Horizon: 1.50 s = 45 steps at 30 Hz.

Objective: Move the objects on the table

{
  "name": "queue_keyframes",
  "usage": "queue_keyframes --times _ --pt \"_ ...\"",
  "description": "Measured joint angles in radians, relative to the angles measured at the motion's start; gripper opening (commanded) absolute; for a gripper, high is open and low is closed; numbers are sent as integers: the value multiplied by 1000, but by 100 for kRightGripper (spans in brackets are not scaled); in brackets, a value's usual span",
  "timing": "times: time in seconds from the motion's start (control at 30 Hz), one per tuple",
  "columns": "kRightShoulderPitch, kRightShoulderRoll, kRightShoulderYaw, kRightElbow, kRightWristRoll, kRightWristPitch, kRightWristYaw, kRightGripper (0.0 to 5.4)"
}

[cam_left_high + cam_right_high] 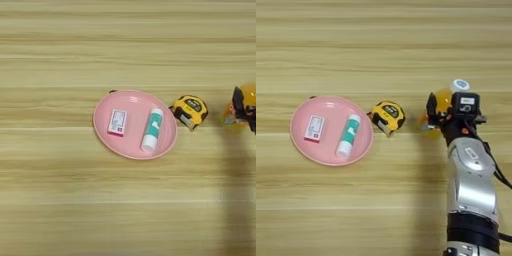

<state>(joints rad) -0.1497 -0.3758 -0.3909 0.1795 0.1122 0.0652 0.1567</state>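
Two black fingers of your gripper (437,111) sit around the orange bottle (442,100), apparently closed on its body, though the wrist block covers the far finger and you can't confirm firm contact. The bottle, white cap (459,85) pointing up, is well right of the pink plate (331,156). Judge it light, smooth and round: likely to slip or roll, so grip across the middle of the body, not the cap. Just right of the plate, touching its rim or nearly so, is the tape measure (388,116); it looks dense and hard-cased, best taken across its flat sides. Its strap is hard to make out. On the plate lie the white tube (348,135), light and prone to roll, and a small pink-and-white box (314,128) with unreadable printing. The table (381,45) fills the rest.
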Motion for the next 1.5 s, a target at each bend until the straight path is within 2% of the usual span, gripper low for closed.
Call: queue_keyframes --times 0.2,0.33,0.43,0.6,0.8,1.03,1.17,1.27,1.5 --pt "0 -5 4 -89 17 37 31 352" --pt "-6 -37 9 -213 39 92 73 351" --pt "-30 -50 12 -249 44 124 89 351" --pt "-111 -61 67 -350 73 197 127 350" --pt "-156 -51 176 -462 90 264 179 350" --pt "-159 -2 340 -567 105 321 241 350" --pt "-159 31 454 -607 118 339 310 350" --pt "-159 41 495 -608 120 339 341 350" --pt "-160 52 598 -602 147 332 512 350"
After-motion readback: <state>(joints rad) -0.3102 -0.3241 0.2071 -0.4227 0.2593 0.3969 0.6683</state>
